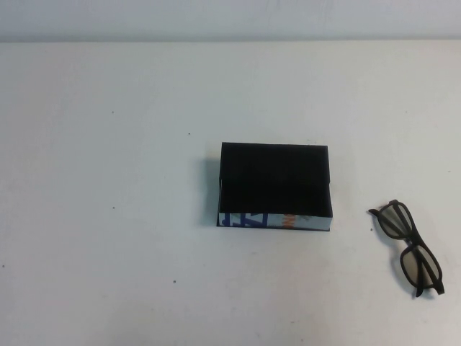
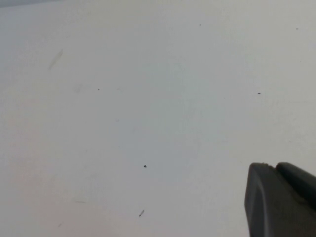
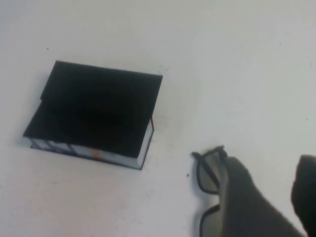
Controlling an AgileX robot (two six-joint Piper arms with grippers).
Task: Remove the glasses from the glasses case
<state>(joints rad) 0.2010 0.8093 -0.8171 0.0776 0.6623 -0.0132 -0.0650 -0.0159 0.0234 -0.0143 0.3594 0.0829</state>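
Note:
The glasses case (image 1: 274, 184) sits at the middle of the table, black on top, its white side panel with blue and orange print facing the near edge. It also shows in the right wrist view (image 3: 94, 113). The dark-framed glasses (image 1: 409, 245) lie on the table to the right of the case, apart from it. My right gripper (image 3: 269, 170) is open and empty, high above the table; one finger hides part of the glasses. My left gripper (image 2: 275, 168) is shut and empty over bare table. Neither gripper shows in the high view.
The white table (image 1: 108, 216) carries only small dark specks. Its far edge meets a pale wall (image 1: 230, 18) at the back.

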